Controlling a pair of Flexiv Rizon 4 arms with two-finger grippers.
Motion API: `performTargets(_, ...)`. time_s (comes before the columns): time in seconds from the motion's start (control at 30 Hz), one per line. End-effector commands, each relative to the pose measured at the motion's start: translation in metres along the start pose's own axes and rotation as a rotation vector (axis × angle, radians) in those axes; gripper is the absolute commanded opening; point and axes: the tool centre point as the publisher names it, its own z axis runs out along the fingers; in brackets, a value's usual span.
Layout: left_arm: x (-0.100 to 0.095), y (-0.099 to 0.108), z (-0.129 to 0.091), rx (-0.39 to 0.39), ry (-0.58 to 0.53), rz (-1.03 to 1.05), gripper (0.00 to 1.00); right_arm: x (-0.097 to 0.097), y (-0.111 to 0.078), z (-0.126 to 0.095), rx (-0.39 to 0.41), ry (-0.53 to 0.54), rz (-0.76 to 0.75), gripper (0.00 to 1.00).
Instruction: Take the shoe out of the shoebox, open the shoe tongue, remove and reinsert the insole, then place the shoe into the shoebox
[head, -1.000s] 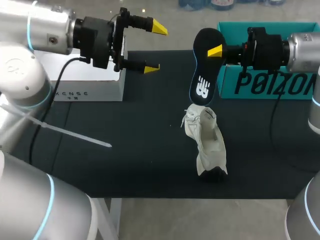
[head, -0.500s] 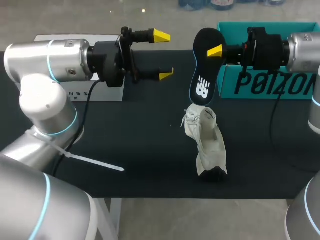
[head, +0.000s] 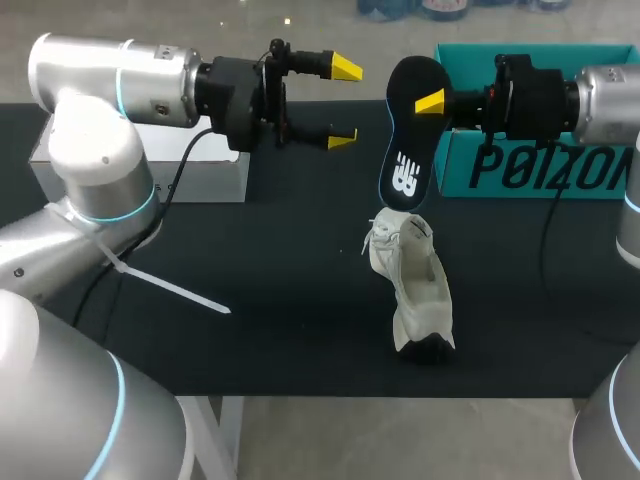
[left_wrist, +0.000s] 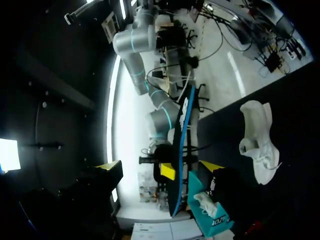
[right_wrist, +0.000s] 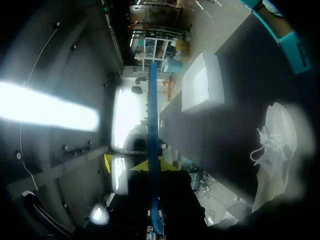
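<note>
Your wide-open left gripper (head: 345, 104) has slid toward 3 o'clock, nearing the insole (head: 408, 150) pinched by your right gripper (head: 427, 101), likely for a handover.

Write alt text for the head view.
The right tool holds a dark insole upright over a white shoe on the black table. The left tool, open, hovers beside the insole's top. A teal shoebox stands behind at right, a white box at left.
</note>
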Motion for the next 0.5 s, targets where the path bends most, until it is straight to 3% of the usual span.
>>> performTargets(0.03,0.004,0.009,0.018,0.037,0.011,0.001,1.00,0.000,0.000,0.001,0.001,-0.004,0.002,0.00)
performTargets(0.37,0.012,0.008,0.035,0.035,0.007,-0.005,1.00,0.000,0.000,0.001,0.001,-0.004,0.002,0.00)
performTargets(0.5,0.015,0.007,0.035,0.013,0.013,-0.011,0.90,0.000,0.000,0.001,0.001,-0.004,0.002,0.00)
